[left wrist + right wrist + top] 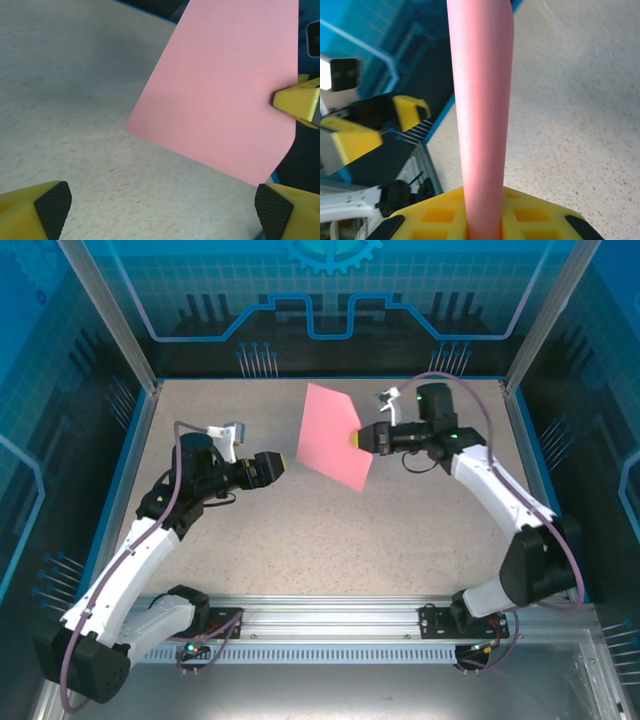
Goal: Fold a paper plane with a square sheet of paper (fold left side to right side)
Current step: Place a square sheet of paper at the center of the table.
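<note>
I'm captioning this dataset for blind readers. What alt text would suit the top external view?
The right hand pinches the right edge of a pink square sheet of paper, holding it up off a speckled beige table. The left hand sits open just left of the sheet, not touching it.

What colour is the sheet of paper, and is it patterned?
The sheet of paper is plain pink-red, unmarked; the left wrist view shows it best.
</note>
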{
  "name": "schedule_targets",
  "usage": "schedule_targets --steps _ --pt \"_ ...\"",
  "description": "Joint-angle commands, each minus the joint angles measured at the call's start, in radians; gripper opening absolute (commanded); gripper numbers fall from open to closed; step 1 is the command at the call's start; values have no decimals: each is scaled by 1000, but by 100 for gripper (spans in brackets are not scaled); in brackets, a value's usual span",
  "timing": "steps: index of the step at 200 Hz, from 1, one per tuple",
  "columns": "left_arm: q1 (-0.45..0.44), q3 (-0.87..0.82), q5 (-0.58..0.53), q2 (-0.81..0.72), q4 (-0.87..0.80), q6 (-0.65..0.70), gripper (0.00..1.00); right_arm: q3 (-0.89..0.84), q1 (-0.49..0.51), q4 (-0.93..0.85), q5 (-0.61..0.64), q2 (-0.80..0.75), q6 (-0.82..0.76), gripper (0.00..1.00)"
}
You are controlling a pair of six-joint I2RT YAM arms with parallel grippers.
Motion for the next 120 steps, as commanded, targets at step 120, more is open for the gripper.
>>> schedule_targets --steps 120 --pt "-42 162 473 156 275 -25 71 50 -31 -230 -374 -141 -166 20"
